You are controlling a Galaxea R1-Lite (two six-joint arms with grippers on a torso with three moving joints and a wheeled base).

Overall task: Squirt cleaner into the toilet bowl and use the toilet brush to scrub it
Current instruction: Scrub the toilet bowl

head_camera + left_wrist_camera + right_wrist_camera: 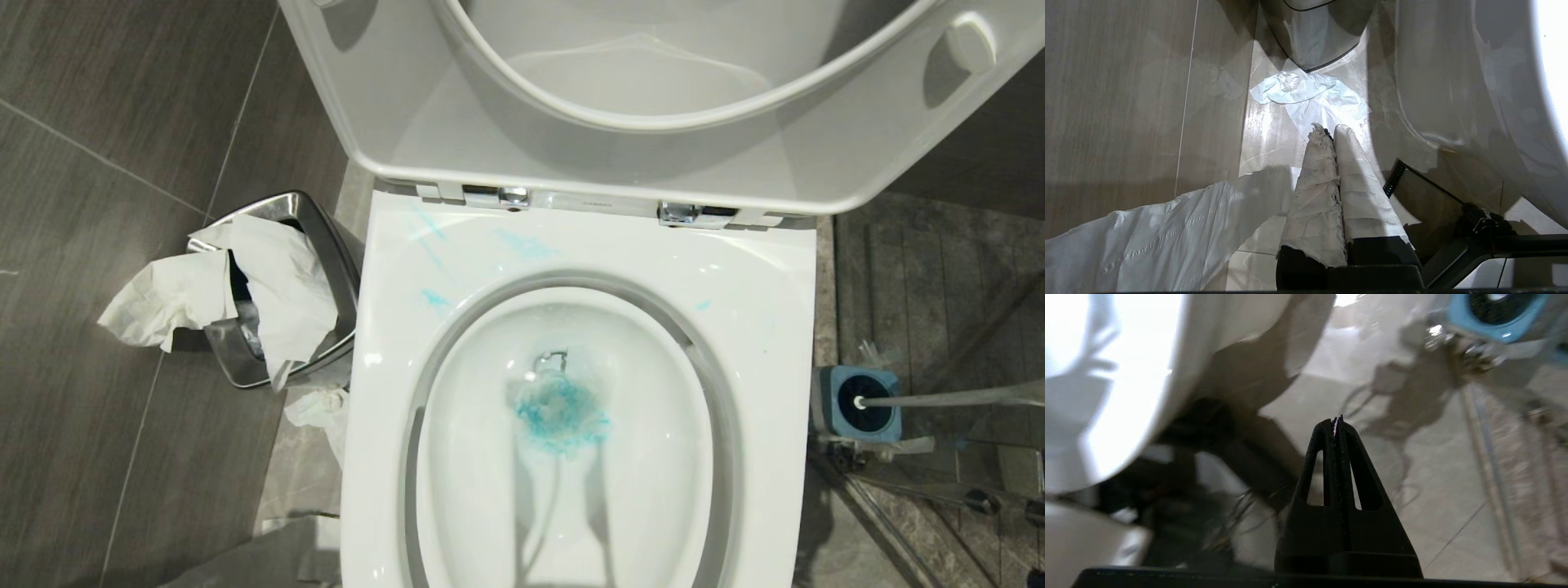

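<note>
Grey-tiled bathroom floor: the toilet bowl, lid up, holds blue cleaner. The toilet brush sits in its holder ahead of the closed, empty right tool. Left tool, paper-wrapped, closed near a tissue-stuffed bin.

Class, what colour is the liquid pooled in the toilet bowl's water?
Turquoise blue cleaner; the head view shows it best.

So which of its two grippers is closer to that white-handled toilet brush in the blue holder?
Probably the right. The right gripper, shut, is over the floor on the brush's side, holder in sight. The left gripper, shut and paper-wrapped, is across the white ceramic toilet; the brush.
</note>
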